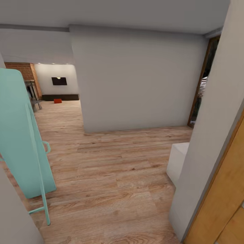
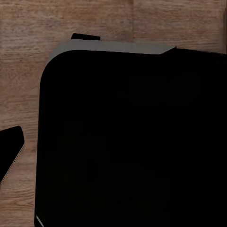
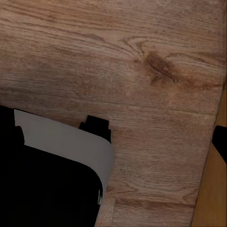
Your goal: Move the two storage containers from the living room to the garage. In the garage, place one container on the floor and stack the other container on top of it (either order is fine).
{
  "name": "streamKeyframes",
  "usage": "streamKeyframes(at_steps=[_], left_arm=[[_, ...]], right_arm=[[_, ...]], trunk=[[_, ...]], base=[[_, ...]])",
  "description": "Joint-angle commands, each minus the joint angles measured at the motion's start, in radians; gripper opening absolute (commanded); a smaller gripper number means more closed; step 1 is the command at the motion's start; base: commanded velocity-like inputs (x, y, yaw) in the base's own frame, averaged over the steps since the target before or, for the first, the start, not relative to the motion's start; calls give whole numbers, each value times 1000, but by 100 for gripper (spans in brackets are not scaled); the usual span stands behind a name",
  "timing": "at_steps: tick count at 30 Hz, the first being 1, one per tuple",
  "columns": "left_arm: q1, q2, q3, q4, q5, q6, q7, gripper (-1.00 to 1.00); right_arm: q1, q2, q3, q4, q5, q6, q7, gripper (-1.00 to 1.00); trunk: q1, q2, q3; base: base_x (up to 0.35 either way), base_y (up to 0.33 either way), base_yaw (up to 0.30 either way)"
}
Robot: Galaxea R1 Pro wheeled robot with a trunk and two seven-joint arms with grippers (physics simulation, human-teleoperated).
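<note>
Near right: white wall edge [image 1: 206,142] w/ wood door frame [image 1: 223,200]; near left: tilted teal panel [image 1: 20,135]. Light wood-plank floor [image 1: 112,169] runs far-left into living room. One orange-red storage container [image 1: 57,101] sits there on floor, far left, just in front of low dark cabinet [image 1: 61,97], brick fireplace [image 1: 28,78] to its left. Wrist views: black robot body [image 2: 132,142] over planks; tool state on both arms – can't tell.
</note>
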Motion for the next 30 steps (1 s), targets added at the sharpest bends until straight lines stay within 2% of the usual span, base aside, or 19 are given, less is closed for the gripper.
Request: streamKeyframes(at_steps=[1,30], left_arm=[[0,0,3,0,8,-2,0,100],[0,-1,3,0,8,-2,0,100]], right_arm=[[-1,0,8,3,0,-6,2,100],[-1,1,8,4,0,-3,2,100]], trunk=[[1,0,-1],[1,0,-1]], base=[[321,0,0],[321,0,0]])
